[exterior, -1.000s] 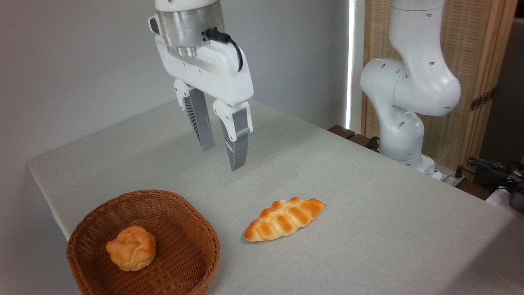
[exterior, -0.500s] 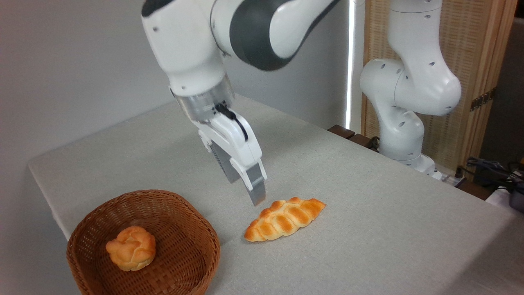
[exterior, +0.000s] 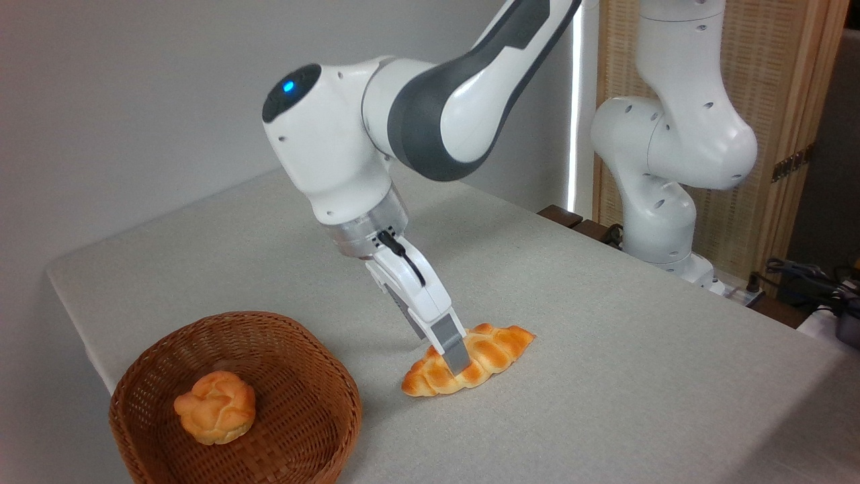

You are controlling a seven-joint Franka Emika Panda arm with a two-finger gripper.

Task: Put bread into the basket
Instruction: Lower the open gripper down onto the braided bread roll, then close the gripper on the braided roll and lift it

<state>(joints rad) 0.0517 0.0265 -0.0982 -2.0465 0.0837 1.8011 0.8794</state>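
Claw (exterior: 451,355) down at the bread (exterior: 494,346), tilted, its near finger (exterior: 455,349) crossing the front of the loaf around the middle while the far finger shows behind it; whether the fingers have closed on the loaf or merely straddle it I cannot tell from this angle; the bread lies flat on the worktop (exterior: 605,376), pointed ends running low-left to upper-right, just right of the basket (exterior: 316,393) and apart from it; the basket sits at the near left corner and already holds a small round bun (exterior: 215,407) left of its centre, with free wicker floor to the right of it; the step in hand looks like the grasp itself, so nothing of the transfer is done; the next move calls for a firm pinch across the loaf's width, a lift clear of the rim, then a carry leftward to that free side; the worktop is covered in plain pale grey cloth; behind it stands a bare grey wall, with a slatted wooden screen (exterior: 772,94) at the right behind the arm's base.
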